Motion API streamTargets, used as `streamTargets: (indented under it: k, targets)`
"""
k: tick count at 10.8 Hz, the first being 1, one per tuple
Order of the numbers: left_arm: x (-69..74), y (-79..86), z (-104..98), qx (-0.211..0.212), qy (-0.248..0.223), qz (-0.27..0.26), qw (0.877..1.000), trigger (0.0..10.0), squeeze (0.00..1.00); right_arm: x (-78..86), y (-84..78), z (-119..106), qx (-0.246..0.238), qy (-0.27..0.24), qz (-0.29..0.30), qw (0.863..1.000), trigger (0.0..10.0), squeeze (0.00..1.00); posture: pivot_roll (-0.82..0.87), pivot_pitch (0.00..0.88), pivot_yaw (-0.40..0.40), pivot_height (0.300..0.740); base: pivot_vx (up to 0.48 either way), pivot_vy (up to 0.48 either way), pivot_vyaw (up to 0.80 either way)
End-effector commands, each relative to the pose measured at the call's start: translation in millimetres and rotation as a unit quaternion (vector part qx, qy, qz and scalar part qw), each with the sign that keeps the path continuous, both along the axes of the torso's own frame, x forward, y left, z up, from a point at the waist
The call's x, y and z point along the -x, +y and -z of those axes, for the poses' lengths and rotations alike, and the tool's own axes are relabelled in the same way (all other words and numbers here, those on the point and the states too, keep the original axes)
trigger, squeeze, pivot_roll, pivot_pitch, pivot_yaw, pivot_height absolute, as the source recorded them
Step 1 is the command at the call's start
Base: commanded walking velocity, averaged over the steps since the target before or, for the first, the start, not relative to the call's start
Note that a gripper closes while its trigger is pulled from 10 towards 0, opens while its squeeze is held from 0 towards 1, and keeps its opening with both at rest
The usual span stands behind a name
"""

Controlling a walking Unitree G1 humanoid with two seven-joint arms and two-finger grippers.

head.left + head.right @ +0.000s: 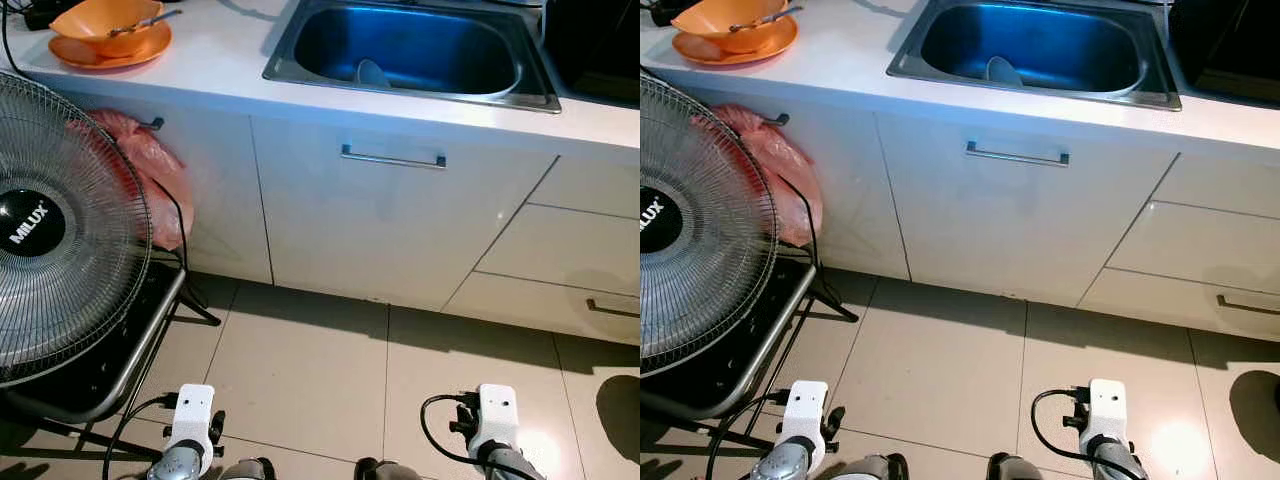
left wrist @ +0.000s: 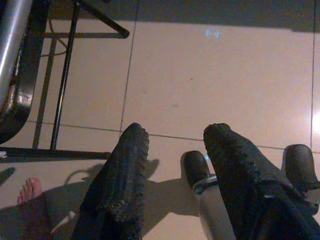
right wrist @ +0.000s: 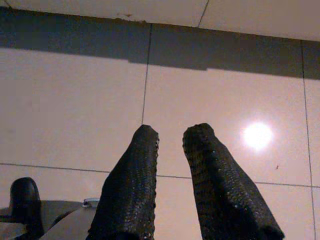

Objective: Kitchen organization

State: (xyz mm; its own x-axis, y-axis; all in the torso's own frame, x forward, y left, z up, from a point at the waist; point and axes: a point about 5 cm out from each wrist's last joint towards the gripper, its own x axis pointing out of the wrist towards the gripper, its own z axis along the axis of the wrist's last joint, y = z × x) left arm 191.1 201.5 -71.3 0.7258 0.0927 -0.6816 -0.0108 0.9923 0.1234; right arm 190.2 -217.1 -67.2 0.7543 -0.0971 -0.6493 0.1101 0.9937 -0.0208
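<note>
Both tools hang low over the beige floor tiles [image 1: 300, 370], left tool [image 2: 172, 150] and right tool [image 3: 170, 137] fingers apart and empty — step closer squarely before reaching for the orange bowl on its plate [image 1: 108, 30] on the white table [image 1: 220, 60] beside the steel sink [image 1: 410, 50]

White capitals reading "MILUX" stand on the round black hub [image 1: 28, 222] at the middle of the wire-caged fan [image 1: 90, 180]. In the right eye view the frame edge cuts the word, leaving "LUX". No other writing is legible.
</note>
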Motion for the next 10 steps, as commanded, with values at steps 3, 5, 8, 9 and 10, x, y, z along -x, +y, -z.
streamTargets:
  k: [3,5,8,9,10]
  targets:
    - [12.5,0.0,7.0,-0.004,0.022,-0.007,1.000,10.0,0.00,8.7,0.6,5.2,-0.003,0.017,-0.002,1.000,10.0,0.00,0.02,0.136,0.001,0.740,0.000,0.000,0.00]
    - [11.5,2.5,6.3,-0.008,0.022,-0.012,1.000,10.0,0.00,8.6,0.0,5.2,-0.005,0.019,-0.002,1.000,10.0,0.00,0.02,0.143,-0.002,0.740,0.313,0.000,0.00]
    - [10.4,0.8,6.1,-0.006,0.020,-0.015,1.000,10.0,0.00,7.2,-0.5,4.7,-0.008,0.019,-0.002,1.000,10.0,0.00,0.02,0.150,-0.008,0.740,0.373,0.000,0.00]
    - [10.4,1.0,6.1,-0.005,0.020,-0.017,1.000,10.0,0.00,6.6,-0.2,4.4,-0.009,0.018,-0.003,1.000,10.0,0.00,0.02,0.151,-0.008,0.740,0.401,0.000,0.00]
    - [10.3,1.7,5.8,-0.005,0.019,-0.018,1.000,10.0,0.00,6.2,-0.1,4.3,-0.010,0.018,-0.004,1.000,10.0,0.00,0.02,0.151,-0.009,0.740,0.401,0.000,0.00]
